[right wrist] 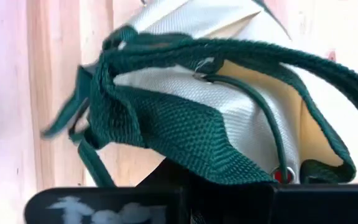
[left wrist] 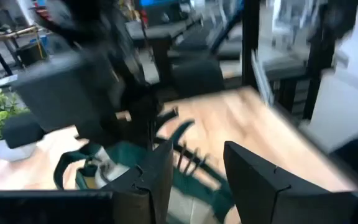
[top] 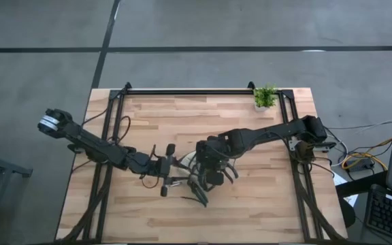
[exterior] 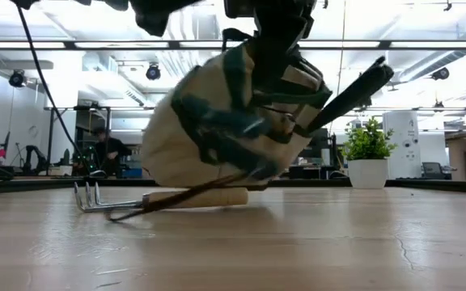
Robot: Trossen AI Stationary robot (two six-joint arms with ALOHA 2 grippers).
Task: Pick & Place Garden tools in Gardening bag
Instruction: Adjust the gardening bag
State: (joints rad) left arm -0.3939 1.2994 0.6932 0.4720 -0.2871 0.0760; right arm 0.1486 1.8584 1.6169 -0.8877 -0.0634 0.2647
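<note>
Fingers (left wrist: 253, 180) of the left gripper (left wrist: 197, 180) stand apart with nothing between them, hovering just beside the gardening bag (exterior: 225, 121), whose green trim shows close ahead of them in the left wrist view. At the right gripper (top: 209, 170) the fingers themselves are hidden under dark green webbing in the right wrist view, so whether they clench the bag cannot be told; a green handle (right wrist: 185, 134) drapes right across that gripper, and the bag hangs tilted from it. In the low view the bag's base sits just above or barely touching the surface (exterior: 298, 250), and a dark part of the right gripper sticks out beside the bag at a slant. Under the tilted bag a wooden-handled rake (exterior: 160, 198) lies flat on the surface, its metal tines pointing away from the bag, with a thin strap slanting from the bag down across it. From above, both grippers meet near the middle of the surface, toward its near edge, and dark green straps hang close below the bag, crowding that spot. Bare wood runs wide on both sides and toward the far rail. A small potted plant (top: 265, 97) stands at the far right corner, well apart from the arms.
</note>
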